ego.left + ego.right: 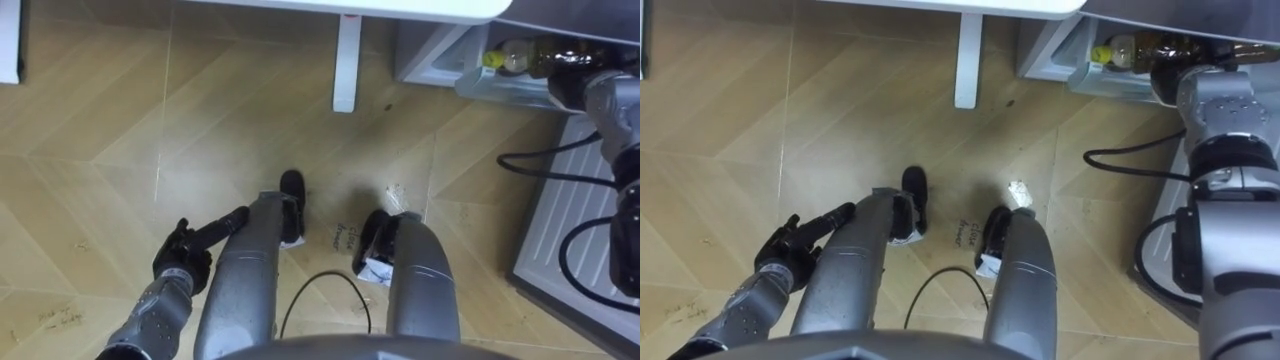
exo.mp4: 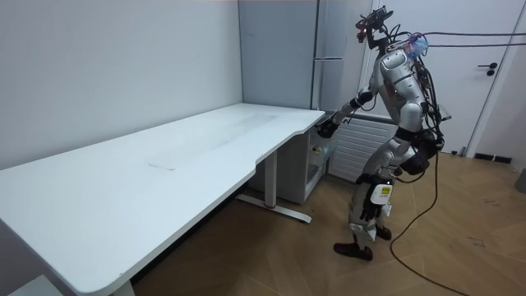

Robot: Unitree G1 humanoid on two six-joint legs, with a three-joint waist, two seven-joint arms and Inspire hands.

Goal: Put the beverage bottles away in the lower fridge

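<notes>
L robot hand (image 1: 182, 262) loose, empty; R robot hand (image 1: 1167, 78) at bottle (image 1: 1122, 50), grip can't tell.

The right hand (image 1: 1168, 82) hides much of the bottle (image 1: 1132, 47), its grip too unclear to tell.

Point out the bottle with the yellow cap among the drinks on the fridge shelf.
The pale bottle at the left end of the clear shelf; the drinks to its right are darker and show no yellow cap.
</notes>
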